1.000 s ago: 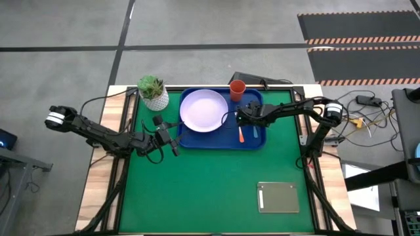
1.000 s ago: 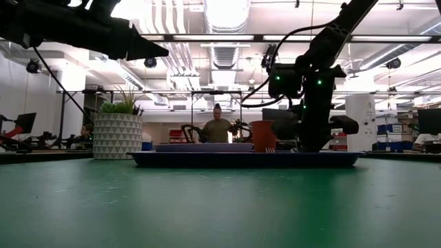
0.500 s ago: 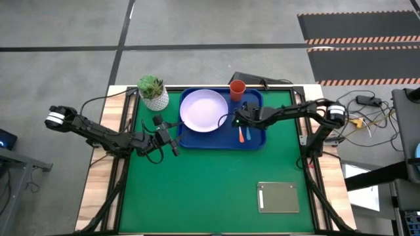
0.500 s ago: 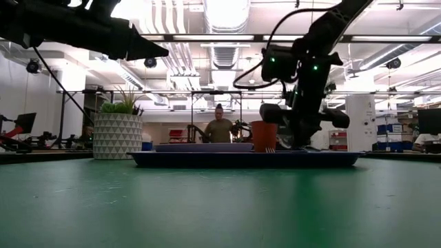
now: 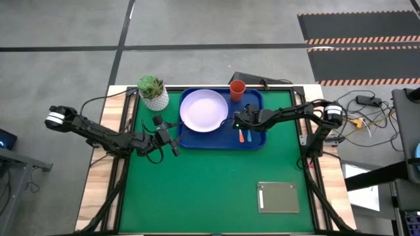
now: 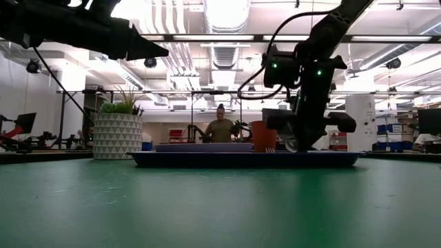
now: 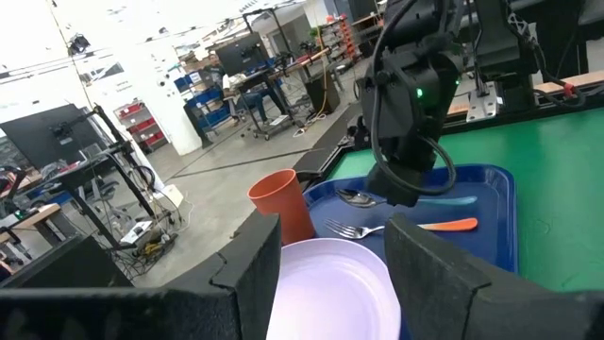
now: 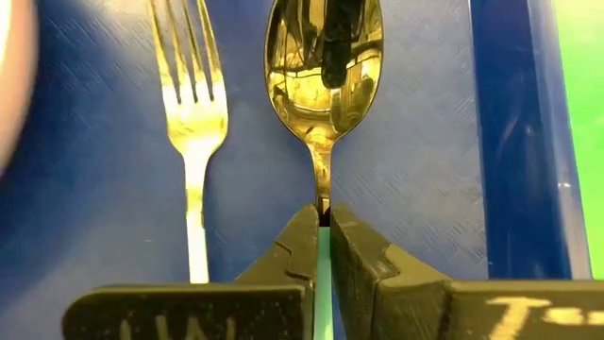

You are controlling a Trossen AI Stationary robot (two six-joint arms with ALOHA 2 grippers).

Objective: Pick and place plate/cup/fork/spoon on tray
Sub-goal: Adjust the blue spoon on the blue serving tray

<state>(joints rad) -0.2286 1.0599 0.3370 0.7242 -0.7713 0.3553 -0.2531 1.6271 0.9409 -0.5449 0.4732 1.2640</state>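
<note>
The blue tray (image 5: 256,141) lies at the table's far middle. On it are the lavender plate (image 5: 204,110), the orange-red cup (image 5: 237,88) at its far right corner, the orange-handled fork (image 8: 193,113) and, beside the fork, the spoon (image 8: 324,66). My right gripper (image 8: 323,215) is low over the tray's right part (image 5: 239,124) and shut on the spoon. My left gripper (image 5: 167,141) hangs open and empty over the table just off the tray's near left corner, facing the plate (image 7: 330,293). My right gripper pinches the spoon between its two fingers where the metal neck meets the light blue handle (image 8: 324,203). The fingers come from above, pointing down, one on each side of the handle. The bowl lies face up close to the tray floor, parallel to the fork; whether it rests there, I cannot tell.
A white pot with a green plant (image 5: 153,92) stands off the tray's far left corner. A grey flat slab (image 5: 278,196) lies at the near right. The green mat between tray and near edge is bare. A person (image 6: 219,127) stands in the room behind the table.
My right gripper, still shut on the spoon, has shifted a little toward the table's near edge and risen slightly over the tray, beside the fork.
</note>
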